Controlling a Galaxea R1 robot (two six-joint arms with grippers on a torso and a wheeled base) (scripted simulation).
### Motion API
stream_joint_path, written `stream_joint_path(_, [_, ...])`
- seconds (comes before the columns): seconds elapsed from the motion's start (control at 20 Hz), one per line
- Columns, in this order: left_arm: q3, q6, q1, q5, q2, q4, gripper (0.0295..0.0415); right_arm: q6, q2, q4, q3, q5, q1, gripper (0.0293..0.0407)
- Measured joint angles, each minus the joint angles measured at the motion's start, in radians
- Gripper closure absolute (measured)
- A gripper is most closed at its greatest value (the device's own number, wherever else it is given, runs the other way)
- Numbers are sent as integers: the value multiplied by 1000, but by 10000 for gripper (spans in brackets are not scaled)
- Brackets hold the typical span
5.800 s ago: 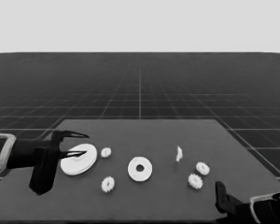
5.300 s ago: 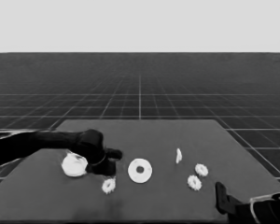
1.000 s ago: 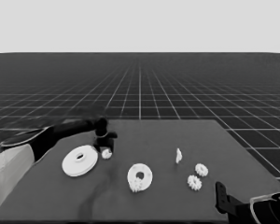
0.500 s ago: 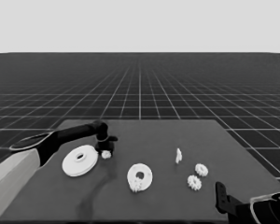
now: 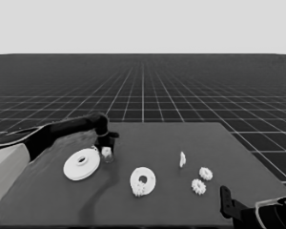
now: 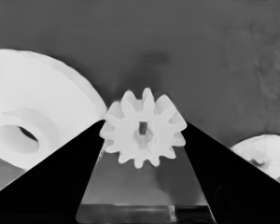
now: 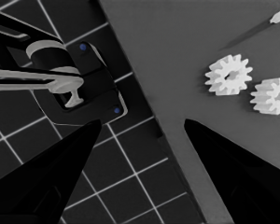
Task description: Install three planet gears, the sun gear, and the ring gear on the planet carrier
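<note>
My left gripper has come in from the left and is shut on a planet gear just right of the larger round part. In the left wrist view the gear sits between both fingers of the left gripper, touching each, with the larger round part beside it. The smaller round part lies mid-table with one gear on its near edge. Two more gears lie at the right. My right gripper waits open at the lower right corner.
A thin white piece stands right of centre, near the two loose gears. The right wrist view shows the table's edge, the floor grid and dark machinery past the edge.
The left gripper has closed on the gear beside the larger round part and is now lifting it. The right arm has not moved.
</note>
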Motion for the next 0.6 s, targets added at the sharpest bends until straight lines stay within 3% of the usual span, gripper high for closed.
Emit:
stream_joint_path(0.15, [24, -10, -53, 33, -9, -36, 398, 0, 0, 0, 0, 0, 0, 315])
stream_joint_path(0.4, [25, -10, -63, 41, -10, -45, 398, 0, 0, 0, 0, 0, 0, 315])
stream_joint_path(0.5, [306, -406, -47, 80, 91, 4, 398, 0, 0, 0, 0, 0, 0, 315])
stream_joint_path(0.6, [312, -499, -40, 96, 196, 13, 398, 0, 0, 0, 0, 0, 0, 315])
